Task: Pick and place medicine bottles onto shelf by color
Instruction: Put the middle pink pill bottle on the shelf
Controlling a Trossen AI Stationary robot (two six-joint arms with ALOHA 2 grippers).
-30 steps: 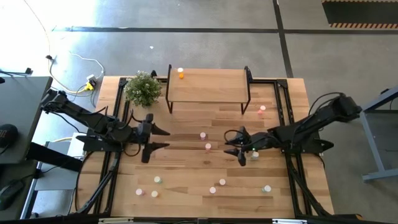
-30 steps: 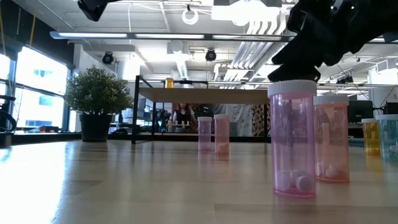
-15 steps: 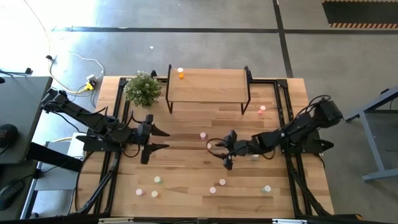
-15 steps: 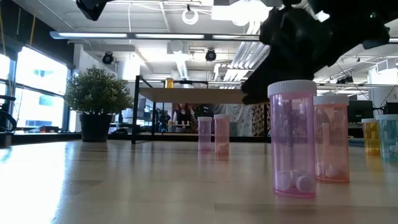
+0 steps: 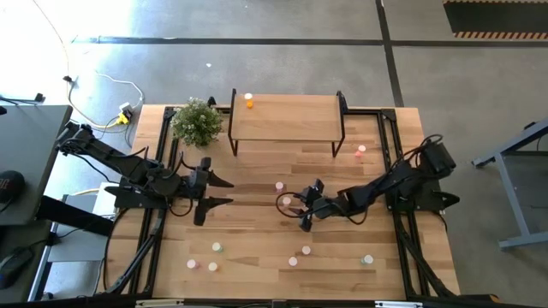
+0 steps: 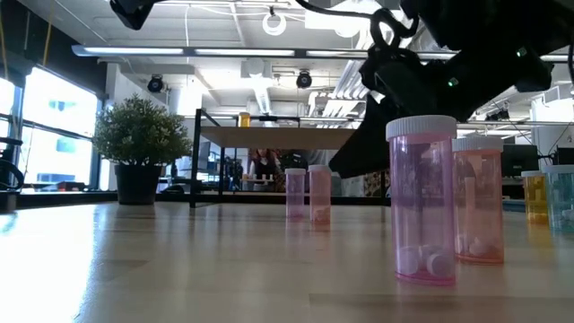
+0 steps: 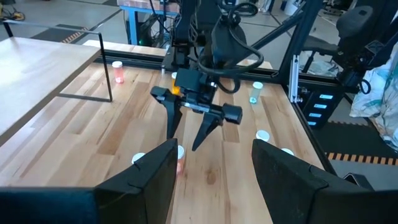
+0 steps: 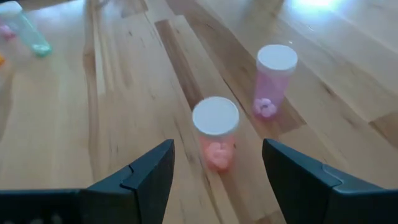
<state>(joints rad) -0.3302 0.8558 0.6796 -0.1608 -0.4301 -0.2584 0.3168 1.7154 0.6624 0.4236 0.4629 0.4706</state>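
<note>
High view, listed left to right: left gripper (image 5: 221, 191) is being held idle over the desk (image 5: 257, 171), fingers released wide. Shelf (image 5: 287, 115) is carrying one orange bottle (image 5: 249, 101) at its left end. Light-pink bottle (image 5: 279, 186) is standing just beyond the salmon bottle (image 5: 286, 202). Right gripper (image 5: 296, 210) is being positioned at the salmon bottle, fingers (image 8: 143, 180) released, still short of it, nothing grasped.
</note>
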